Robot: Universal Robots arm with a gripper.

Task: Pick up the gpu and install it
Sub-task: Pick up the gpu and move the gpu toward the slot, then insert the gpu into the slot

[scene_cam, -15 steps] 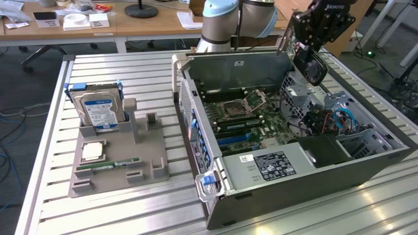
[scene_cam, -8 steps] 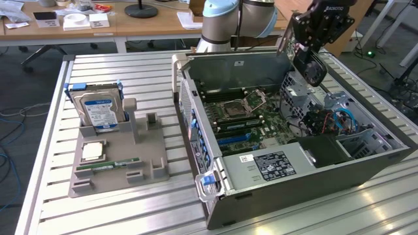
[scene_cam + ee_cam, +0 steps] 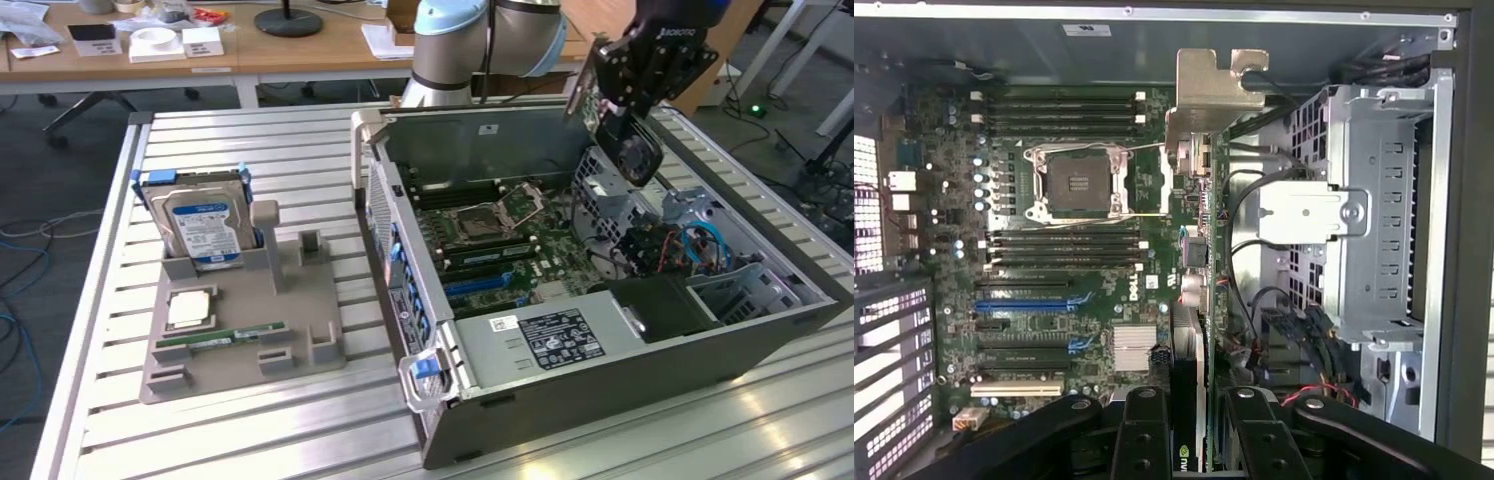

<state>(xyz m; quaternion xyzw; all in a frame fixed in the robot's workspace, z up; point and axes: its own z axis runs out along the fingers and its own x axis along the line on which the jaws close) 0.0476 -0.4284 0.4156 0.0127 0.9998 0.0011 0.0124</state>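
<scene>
Closest in, my jaws are clamped on the gpu (image 3: 1197,300), held edge-on above the motherboard (image 3: 1054,250), not yet in a slot there. I judge that any tilt or sideways drift could jam its bracket (image 3: 1214,90) or scrape components on the motherboard.

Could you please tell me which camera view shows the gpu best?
The exterior view: the gpu shows its black fan face, held over the open computer case. The wrist view shows the gpu edge-on between the fingers, with its metal bracket.
</scene>
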